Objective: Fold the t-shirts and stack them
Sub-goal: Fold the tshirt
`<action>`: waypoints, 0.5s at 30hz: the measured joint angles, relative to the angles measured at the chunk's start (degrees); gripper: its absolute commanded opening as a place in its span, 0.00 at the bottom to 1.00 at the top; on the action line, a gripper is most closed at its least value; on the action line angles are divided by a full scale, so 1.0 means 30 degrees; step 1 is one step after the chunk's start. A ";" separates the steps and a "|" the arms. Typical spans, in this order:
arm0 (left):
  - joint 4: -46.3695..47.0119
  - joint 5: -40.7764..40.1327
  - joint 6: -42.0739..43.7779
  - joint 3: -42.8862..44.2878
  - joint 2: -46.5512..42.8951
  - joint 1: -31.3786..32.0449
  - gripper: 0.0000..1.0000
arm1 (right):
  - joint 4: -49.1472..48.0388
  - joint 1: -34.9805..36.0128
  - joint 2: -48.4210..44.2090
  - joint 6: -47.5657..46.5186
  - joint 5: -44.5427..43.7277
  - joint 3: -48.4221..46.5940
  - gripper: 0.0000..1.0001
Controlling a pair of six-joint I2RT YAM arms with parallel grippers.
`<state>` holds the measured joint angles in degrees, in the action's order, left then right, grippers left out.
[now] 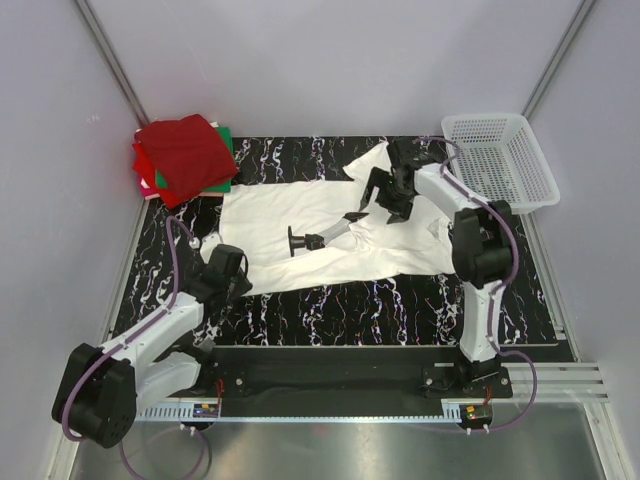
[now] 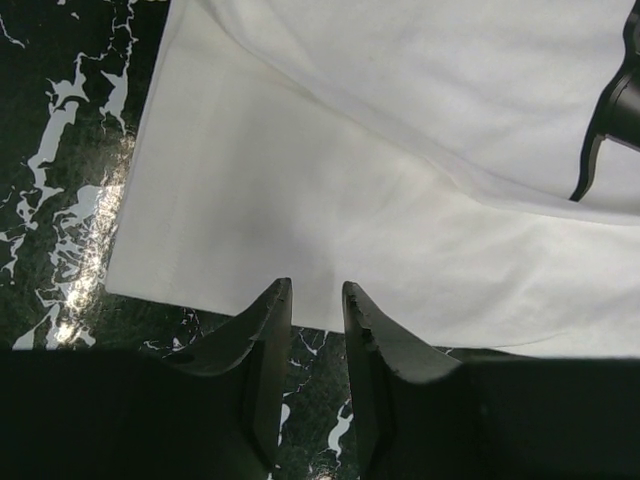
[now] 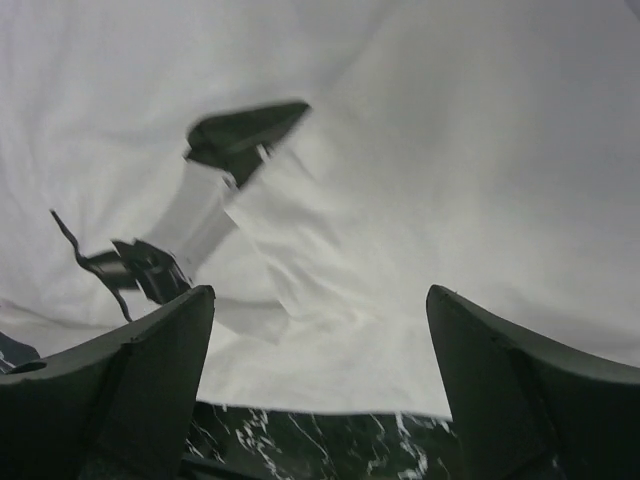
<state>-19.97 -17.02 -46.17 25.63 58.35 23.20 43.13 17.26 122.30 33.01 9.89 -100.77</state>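
The white t-shirt (image 1: 290, 210) lies spread on the black marbled mat, partly folded over itself. A black and grey object (image 1: 322, 238) lies on its middle; it also shows in the right wrist view (image 3: 225, 175). My left gripper (image 1: 238, 278) is at the shirt's near left corner, narrowly open and empty; in the left wrist view the gripper (image 2: 315, 290) has its tips at the shirt's (image 2: 350, 150) hem. My right gripper (image 1: 385, 203) is wide open and empty over the shirt's far right part; in the right wrist view the gripper (image 3: 320, 295) hangs above the shirt's (image 3: 450, 150) edge.
A stack of folded shirts sits at the back left: dark red (image 1: 185, 150) on top, bright red (image 1: 143, 165) and green (image 1: 228, 135) below. A white mesh basket (image 1: 487, 118) stands at the back right. The mat (image 1: 400, 300) is bare in front.
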 measured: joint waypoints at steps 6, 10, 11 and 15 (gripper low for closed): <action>-0.1377 -0.0182 -0.0634 0.0182 -0.0634 0.0073 0.51 | -0.0597 -0.2142 -0.8393 0.0029 -0.1297 0.8211 0.93; -0.2412 -0.0226 -0.1188 0.0379 -0.1763 0.0189 0.53 | -0.1647 -0.5085 -1.2881 0.0459 -0.2113 1.2553 0.85; -0.2601 -0.0240 -0.1268 0.0415 -0.1967 0.0197 0.53 | -0.1902 -0.5741 -1.3580 0.0612 -0.2142 1.3588 0.84; -0.3257 -0.0372 -0.1610 0.0459 -0.2827 0.0219 0.54 | -0.2484 -0.7868 -1.4433 0.0940 -0.2084 1.6691 0.78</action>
<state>-29.74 -18.13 -51.00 27.00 49.87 23.86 35.68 -6.35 79.00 35.83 3.64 -50.70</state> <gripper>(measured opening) 0.534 0.806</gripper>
